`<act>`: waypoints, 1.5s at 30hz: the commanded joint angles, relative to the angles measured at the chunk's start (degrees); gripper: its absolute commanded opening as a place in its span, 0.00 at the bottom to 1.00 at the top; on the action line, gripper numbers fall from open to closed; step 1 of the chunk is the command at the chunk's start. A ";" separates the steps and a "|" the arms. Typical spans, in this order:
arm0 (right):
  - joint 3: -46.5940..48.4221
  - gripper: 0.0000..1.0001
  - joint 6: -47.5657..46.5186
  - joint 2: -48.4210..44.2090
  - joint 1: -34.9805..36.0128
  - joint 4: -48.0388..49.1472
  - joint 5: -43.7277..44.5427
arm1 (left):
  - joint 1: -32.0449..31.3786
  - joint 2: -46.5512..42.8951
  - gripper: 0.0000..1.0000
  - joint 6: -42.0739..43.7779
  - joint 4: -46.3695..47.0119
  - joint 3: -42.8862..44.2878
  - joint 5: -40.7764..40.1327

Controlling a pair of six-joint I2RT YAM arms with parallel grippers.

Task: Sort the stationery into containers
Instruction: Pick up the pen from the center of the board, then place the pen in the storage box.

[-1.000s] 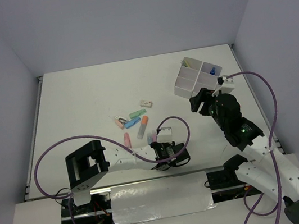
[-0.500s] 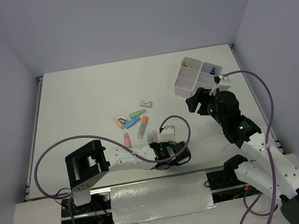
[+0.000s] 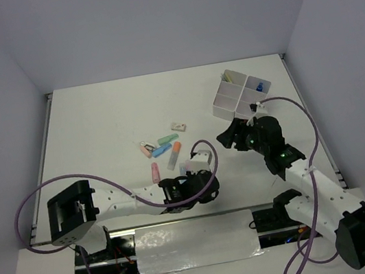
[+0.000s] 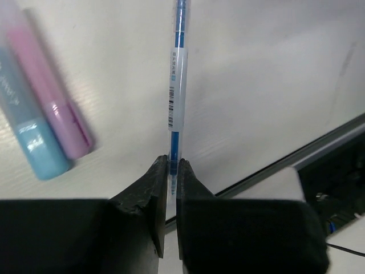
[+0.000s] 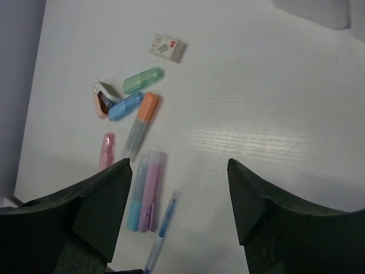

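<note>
My left gripper (image 4: 172, 170) is shut on the near end of a thin blue pen (image 4: 178, 85), low over the table; it also shows in the top view (image 3: 194, 185). A blue marker (image 4: 28, 134) and a pink marker (image 4: 54, 105) lie side by side left of the pen. My right gripper (image 5: 177, 165) is open and empty above the table, left of and nearer than the white four-compartment tray (image 3: 238, 93). Below it lie the pen (image 5: 162, 228), the marker pair (image 5: 144, 191), an orange marker (image 5: 140, 125), a pink marker (image 5: 107, 150), a blue marker (image 5: 126, 106) and a green marker (image 5: 143, 80).
A small eraser (image 5: 168, 47) and a clip (image 5: 101, 94) lie beyond the markers. The tray holds a few items, one of them blue (image 3: 258, 86). The table's near edge (image 4: 319, 142) runs close behind the left gripper. Purple cables loop beside both arms.
My left arm has swung its elbow out to the left while its gripper stays by the pen. My right gripper has moved left, away from the tray and toward the markers.
</note>
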 commanded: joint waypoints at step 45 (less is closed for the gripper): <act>17.71 0.00 -6.31 15.57 6.44 7.85 16.73 | 5.26 -8.85 0.99 -0.62 -3.81 -2.48 -10.79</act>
